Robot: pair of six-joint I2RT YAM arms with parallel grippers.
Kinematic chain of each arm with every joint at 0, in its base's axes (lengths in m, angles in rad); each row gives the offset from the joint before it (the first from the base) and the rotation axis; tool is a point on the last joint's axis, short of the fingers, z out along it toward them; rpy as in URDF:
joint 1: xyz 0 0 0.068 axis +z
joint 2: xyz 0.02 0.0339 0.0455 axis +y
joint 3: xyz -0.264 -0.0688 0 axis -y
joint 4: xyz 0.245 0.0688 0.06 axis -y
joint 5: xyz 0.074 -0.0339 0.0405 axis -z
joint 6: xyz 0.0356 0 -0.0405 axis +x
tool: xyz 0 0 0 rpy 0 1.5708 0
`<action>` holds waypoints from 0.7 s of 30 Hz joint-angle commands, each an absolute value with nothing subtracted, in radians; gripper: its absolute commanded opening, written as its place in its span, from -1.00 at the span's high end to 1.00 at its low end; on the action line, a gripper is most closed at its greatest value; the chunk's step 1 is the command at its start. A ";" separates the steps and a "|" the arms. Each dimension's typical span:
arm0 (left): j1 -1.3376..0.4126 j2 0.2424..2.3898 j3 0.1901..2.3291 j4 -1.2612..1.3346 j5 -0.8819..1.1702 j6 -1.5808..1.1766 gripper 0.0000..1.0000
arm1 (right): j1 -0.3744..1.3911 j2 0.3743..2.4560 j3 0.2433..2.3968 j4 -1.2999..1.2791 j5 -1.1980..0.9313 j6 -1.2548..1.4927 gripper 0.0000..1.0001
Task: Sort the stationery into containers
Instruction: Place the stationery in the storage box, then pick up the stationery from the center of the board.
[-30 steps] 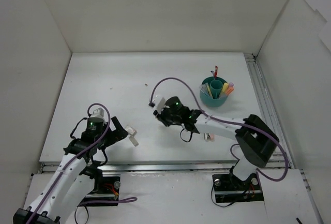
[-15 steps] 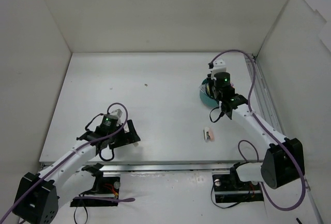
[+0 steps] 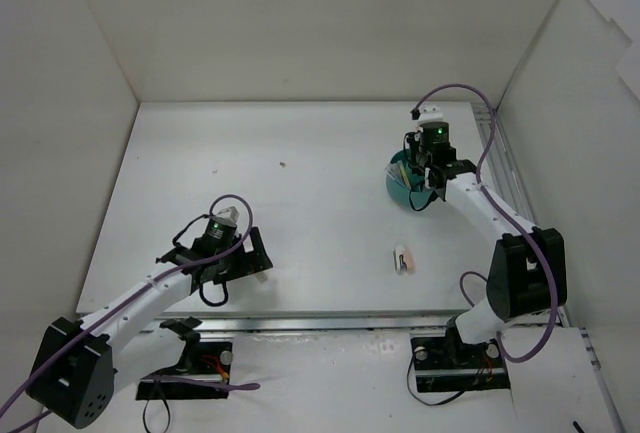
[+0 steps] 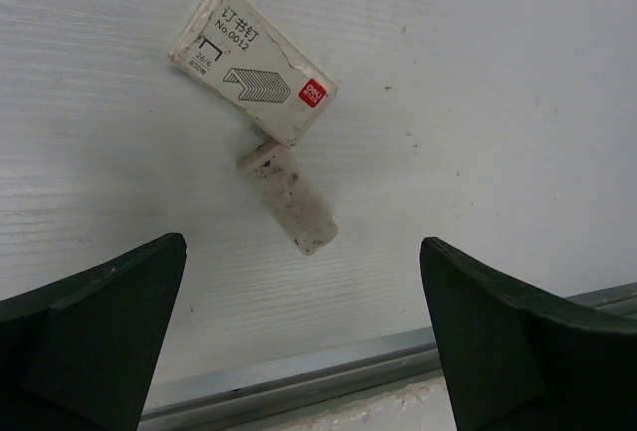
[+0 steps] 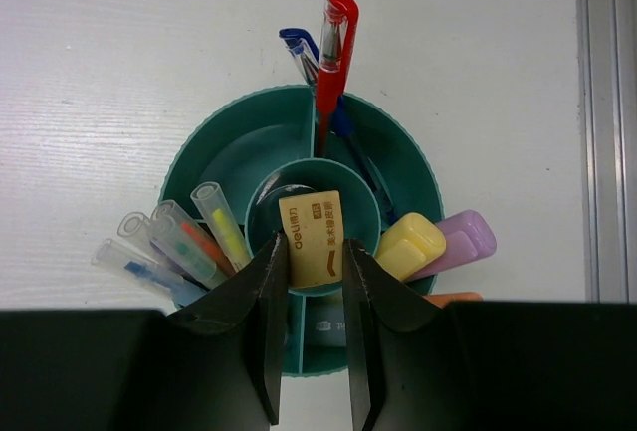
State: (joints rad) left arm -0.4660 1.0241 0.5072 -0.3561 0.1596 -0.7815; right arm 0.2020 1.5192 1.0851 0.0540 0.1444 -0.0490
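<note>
The round teal container [image 5: 204,157] [image 3: 399,187] stands at the table's back right. It holds a red pen [image 5: 334,48], blue pens [image 5: 297,47], thin markers [image 5: 189,240] and yellow [image 5: 409,245] and purple [image 5: 463,236] highlighters. My right gripper [image 5: 311,252] [image 3: 426,175] hangs over its middle well, shut on a tan eraser [image 5: 313,235]. My left gripper [image 4: 304,336] [image 3: 250,259] stands wide open near the table's front edge, just short of a small white eraser [image 4: 287,198] and a white staple box [image 4: 253,76].
A small pink-and-white eraser [image 3: 403,258] lies on the table between the arms, nearer the right one. A metal rail [image 4: 299,381] runs along the front edge just below the left gripper. White walls enclose the table.
The right arm swung from the table's middle to above the teal container, carrying the tan eraser. The left arm moved slightly right and down, just short of the white eraser and staple box.
</note>
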 commanded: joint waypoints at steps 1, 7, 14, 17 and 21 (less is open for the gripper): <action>-0.479 1.023 0.552 -0.350 0.121 -0.815 -0.99 | 0.187 1.534 1.147 0.089 0.124 -0.044 0.84; -0.501 1.031 0.561 -0.367 0.095 -0.833 -0.99 | 0.184 1.545 1.134 0.089 0.130 -0.038 0.66; -0.522 1.032 0.561 -0.371 0.054 -0.865 -0.98 | 0.181 1.519 1.131 0.087 0.106 -0.026 -0.14; -0.543 1.037 0.563 -0.367 0.041 -0.879 -0.93 | 0.181 1.483 1.131 0.087 0.087 -0.028 -0.19; -0.552 1.058 0.571 -0.364 0.029 -0.896 -0.78 | 0.183 1.407 1.106 0.087 0.060 -0.023 -0.95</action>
